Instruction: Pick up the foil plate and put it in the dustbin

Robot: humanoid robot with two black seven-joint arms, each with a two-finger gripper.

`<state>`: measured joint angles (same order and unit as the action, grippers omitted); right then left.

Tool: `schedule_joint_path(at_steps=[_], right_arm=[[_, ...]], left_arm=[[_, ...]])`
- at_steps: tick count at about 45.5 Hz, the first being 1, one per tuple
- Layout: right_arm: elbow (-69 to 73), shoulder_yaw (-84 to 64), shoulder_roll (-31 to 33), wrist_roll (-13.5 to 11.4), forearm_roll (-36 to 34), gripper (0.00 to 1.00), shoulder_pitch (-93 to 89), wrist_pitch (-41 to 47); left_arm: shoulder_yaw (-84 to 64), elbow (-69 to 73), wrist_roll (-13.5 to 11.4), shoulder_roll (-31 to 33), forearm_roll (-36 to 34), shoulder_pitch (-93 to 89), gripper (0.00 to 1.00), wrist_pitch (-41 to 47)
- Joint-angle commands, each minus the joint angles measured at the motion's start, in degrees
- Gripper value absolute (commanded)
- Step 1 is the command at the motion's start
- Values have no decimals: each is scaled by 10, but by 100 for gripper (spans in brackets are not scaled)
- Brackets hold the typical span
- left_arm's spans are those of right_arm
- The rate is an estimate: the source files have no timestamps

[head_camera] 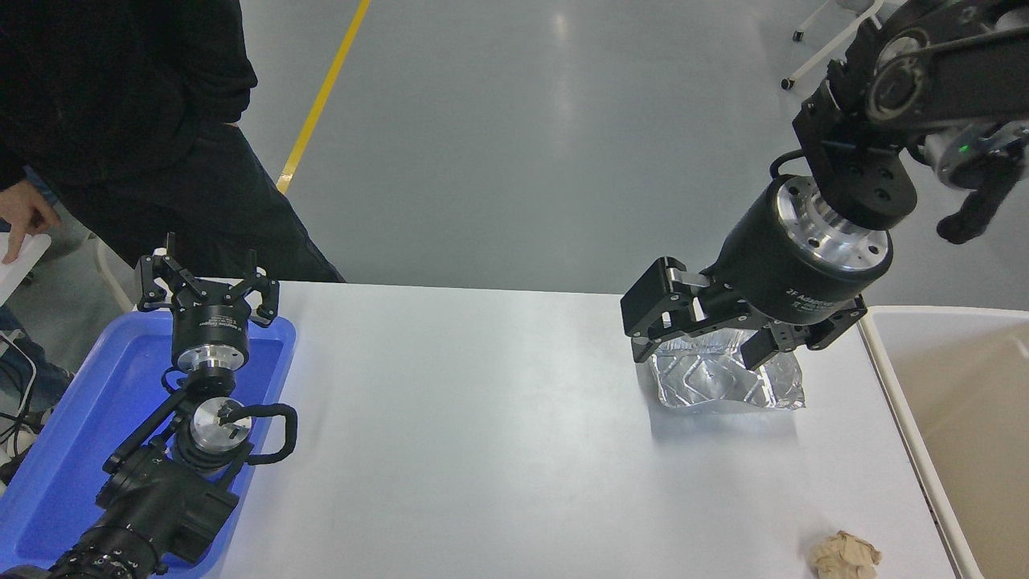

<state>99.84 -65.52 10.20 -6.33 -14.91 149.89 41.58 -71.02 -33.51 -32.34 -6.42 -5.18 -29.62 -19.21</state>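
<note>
The foil plate (723,382) is a shiny, wrinkled silver tray on the white table, right of centre. My right gripper (701,338) hangs still, high above it, tilted. Its fingers are spread wide and open, one over the plate's left far corner and one over its right part. The gripper body hides the plate's far rim. The dustbin (969,402) is a large beige bin with a pale rim at the table's right edge, just right of the plate. My left gripper (207,285) is parked open at the lower left.
A blue plastic tray (88,426) lies under the left arm at the table's left edge. A small tan paper wad (844,556) sits near the front right corner. A person in dark clothes (129,121) stands at the far left.
</note>
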Motion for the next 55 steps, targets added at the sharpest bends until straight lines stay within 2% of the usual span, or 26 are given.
schedule_joint_path(at_steps=[1,33,47,55], right_arm=[[0,2,-4,0,-3,100,3,0],[-10,0,-4,5,5,100,5,-7],[-45,-7,18,4,76,100,2,-27],[-131,-13,26,4,104,100,-98,-48]], left_arm=[[0,-1,0,0,0,1,99,0],[0,0,0,0,0,0,99,0],[0,0,0,0,0,0,99,0],[0,0,0,0,0,0,99,0]])
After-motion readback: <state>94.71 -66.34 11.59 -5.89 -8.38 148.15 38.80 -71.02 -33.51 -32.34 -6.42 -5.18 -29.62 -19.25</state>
